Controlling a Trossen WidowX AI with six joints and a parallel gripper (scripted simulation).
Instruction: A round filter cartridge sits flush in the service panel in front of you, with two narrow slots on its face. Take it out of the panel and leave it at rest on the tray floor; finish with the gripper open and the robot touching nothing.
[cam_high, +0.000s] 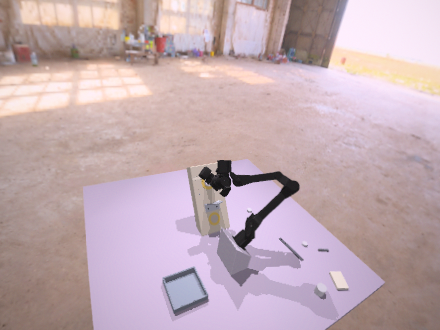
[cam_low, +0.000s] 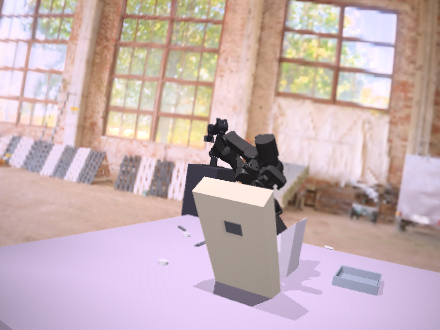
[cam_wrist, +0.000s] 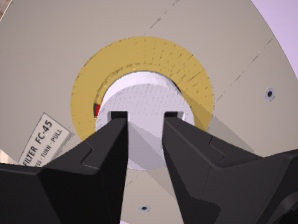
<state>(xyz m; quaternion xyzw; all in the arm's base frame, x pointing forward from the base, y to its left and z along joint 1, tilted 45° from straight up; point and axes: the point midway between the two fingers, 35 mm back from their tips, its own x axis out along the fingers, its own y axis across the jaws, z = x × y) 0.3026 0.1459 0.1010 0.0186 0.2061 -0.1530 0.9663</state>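
Note:
The pale round filter cartridge (cam_wrist: 145, 97) stands partly out of the yellow ring on the service panel (cam_high: 201, 217) (cam_low: 245, 265) (cam_wrist: 40, 60); its side wall shows along its upper edge in the wrist view. A small red mark (cam_wrist: 97, 109) shows at the ring's left. My gripper (cam_wrist: 144, 123) is shut on the cartridge, with its fingertips in the two face slots. How deep the cartridge's rear still sits is hidden. The blue-grey tray (cam_high: 185, 290) (cam_low: 357, 281) is empty and stands apart from the panel.
A grey angled block (cam_high: 231, 255) (cam_low: 292, 247) stands between panel and tray. Lower on the panel is a second yellow ring (cam_high: 214, 218) with a bracket above it. A dark rod (cam_high: 291, 249), a white cylinder (cam_high: 320, 289) and a cream block (cam_high: 339, 281) lie to the right.

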